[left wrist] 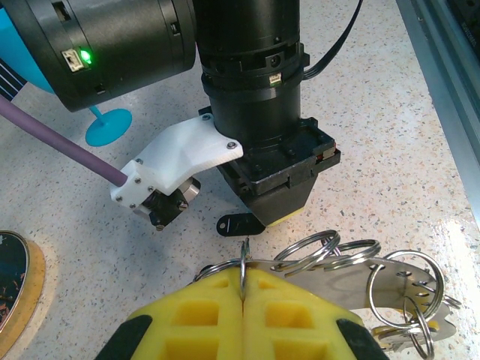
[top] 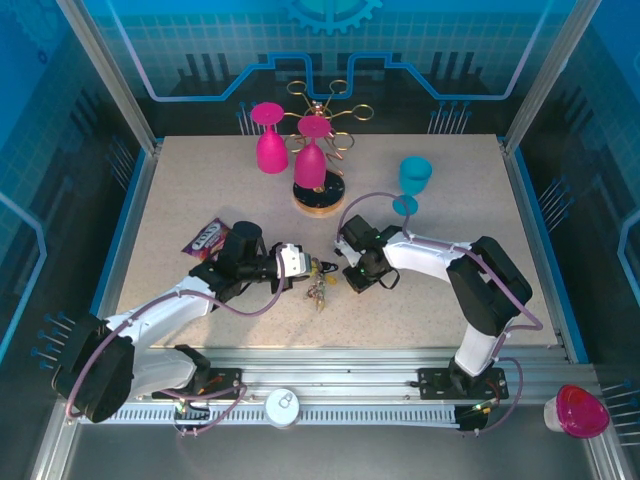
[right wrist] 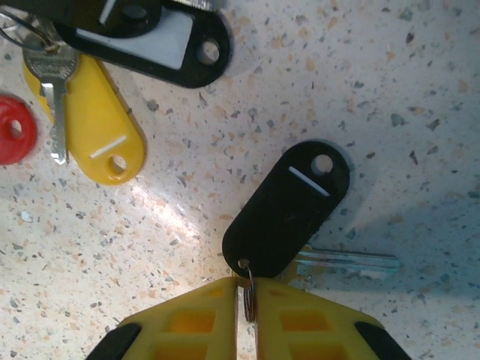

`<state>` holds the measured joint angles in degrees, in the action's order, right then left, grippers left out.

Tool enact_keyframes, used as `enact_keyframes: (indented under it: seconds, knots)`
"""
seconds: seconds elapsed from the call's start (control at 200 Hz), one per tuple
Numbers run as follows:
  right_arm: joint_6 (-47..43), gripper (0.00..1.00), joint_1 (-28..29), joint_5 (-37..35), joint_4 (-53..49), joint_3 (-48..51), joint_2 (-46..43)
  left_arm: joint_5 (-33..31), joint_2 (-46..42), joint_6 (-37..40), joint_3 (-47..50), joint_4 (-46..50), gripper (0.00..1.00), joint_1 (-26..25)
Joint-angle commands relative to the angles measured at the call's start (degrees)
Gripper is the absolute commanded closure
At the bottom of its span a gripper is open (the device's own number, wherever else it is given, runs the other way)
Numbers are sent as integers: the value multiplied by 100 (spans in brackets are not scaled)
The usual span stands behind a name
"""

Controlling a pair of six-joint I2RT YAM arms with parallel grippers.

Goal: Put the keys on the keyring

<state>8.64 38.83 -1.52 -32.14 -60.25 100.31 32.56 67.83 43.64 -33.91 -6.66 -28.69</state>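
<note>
My left gripper [top: 300, 263] is shut on the thin grey keyring [left wrist: 244, 264], which stands edge-on between its yellow fingers [left wrist: 202, 300]. Several small split rings [left wrist: 319, 251] and a flat silver metal piece [left wrist: 390, 283] hang off it to the right. My right gripper [top: 352, 279] faces it a few centimetres away, low over the table. Its yellow pads [right wrist: 195, 315] are part open around the small ring of a black-tagged key [right wrist: 289, 206], whose silver blade [right wrist: 349, 264] lies flat. More keys lie beyond: yellow tag [right wrist: 94, 120], red tag [right wrist: 11, 139], black tag [right wrist: 154, 41]. The cluster of keys [top: 320, 287] sits between both grippers.
A wooden rack base [top: 318, 193] with gold wire loops holds a pink wine glass [top: 310, 160]; another pink glass [top: 269, 140] hangs beside it. A blue glass [top: 412, 180] stands right of the rack. A purple packet [top: 205, 237] lies left of my left arm.
</note>
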Motion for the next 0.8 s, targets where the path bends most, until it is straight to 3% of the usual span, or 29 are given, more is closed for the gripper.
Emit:
enact_keyframes:
  seconds: [0.0,0.155,0.26,0.43,0.67,0.796]
  knots:
    - [28,89,2,-4,-101,-178,47,15,30,99,2,40,100,-34]
    - [20,100,-1,28,-117,-163,59,22,45,110,7,50,100,-24]
    - [8,100,-2,12,-140,-170,22,7,38,110,7,50,100,-37]
    - [14,87,-7,38,-170,-189,125,4,32,118,3,59,100,-39]
    - [11,89,-7,77,-222,-237,206,8,20,119,2,59,100,-34]
    - [-3,96,-16,82,-215,-233,200,-1,20,128,3,59,100,-30]
